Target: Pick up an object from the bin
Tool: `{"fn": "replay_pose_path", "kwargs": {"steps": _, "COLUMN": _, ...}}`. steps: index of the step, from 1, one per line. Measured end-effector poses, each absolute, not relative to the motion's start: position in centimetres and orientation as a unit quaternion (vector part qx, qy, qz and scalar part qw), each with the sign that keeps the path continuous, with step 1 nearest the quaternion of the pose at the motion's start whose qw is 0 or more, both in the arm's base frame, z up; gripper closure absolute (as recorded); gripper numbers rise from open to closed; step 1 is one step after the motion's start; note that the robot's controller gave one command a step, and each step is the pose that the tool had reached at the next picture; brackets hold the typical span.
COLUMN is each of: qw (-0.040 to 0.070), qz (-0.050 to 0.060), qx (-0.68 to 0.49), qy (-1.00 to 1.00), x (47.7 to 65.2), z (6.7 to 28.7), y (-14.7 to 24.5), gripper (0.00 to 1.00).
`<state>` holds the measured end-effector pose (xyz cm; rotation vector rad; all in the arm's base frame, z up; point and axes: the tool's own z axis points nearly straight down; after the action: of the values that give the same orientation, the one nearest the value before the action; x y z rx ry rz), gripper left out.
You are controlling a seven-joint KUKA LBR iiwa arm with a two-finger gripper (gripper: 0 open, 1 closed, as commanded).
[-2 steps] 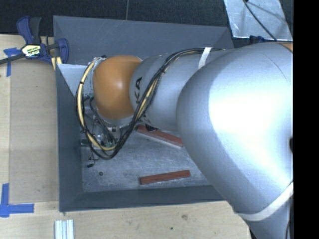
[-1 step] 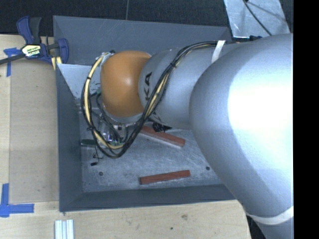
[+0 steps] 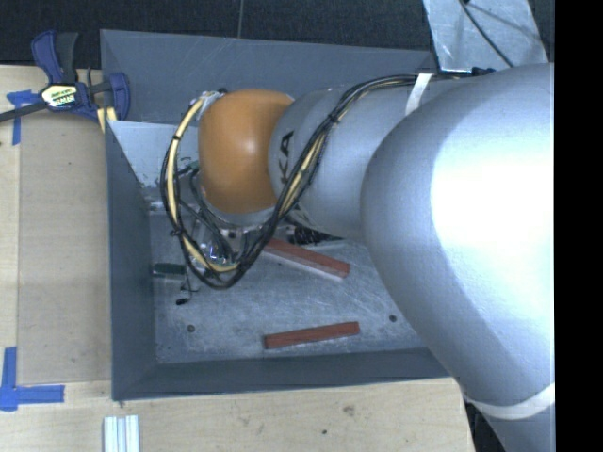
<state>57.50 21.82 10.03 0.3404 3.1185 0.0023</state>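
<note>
My gripper (image 3: 209, 241) is low in the left part of the bin, close to the left wall, mostly hidden under the arm's orange cover and its cables. A reddish-brown flat bar (image 3: 307, 261) lies tilted just to the right of the gripper, its upper end tucked under the arm. A second reddish-brown bar (image 3: 312, 335) lies nearly level on the bin floor near the front wall, below and to the right of the gripper. Nothing shows held in the gripper.
The big silver arm covers the right half of the bin and hides whatever lies there. Bare grey floor shows between the two bars and along the front-left corner. The bin's left wall stands very near the gripper.
</note>
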Motion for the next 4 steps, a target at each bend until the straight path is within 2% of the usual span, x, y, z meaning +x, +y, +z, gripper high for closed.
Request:
{"fn": "replay_pose_path", "kwargs": {"steps": 1, "qw": 0.000, "qz": 0.000, "qx": 0.181, "qy": 0.983, "x": 57.2, "z": 7.0, "y": 22.4, "gripper": 0.00}}
{"fn": "replay_pose_path", "kwargs": {"steps": 2, "qw": 0.000, "qz": 0.000, "qx": 0.181, "qy": 0.983, "x": 57.2, "z": 7.0, "y": 22.3, "gripper": 0.00}}
{"fn": "replay_pose_path", "kwargs": {"steps": 3, "qw": 0.001, "qz": 0.001, "qx": 0.182, "qy": 0.983, "x": 57.3, "z": 7.1, "y": 22.3, "gripper": 1.00}}
{"fn": "replay_pose_path", "kwargs": {"steps": 4, "qw": 0.003, "qz": 0.002, "qx": 0.183, "qy": 0.983, "x": 57.5, "z": 10.9, "y": 22.3, "gripper": 1.00}}
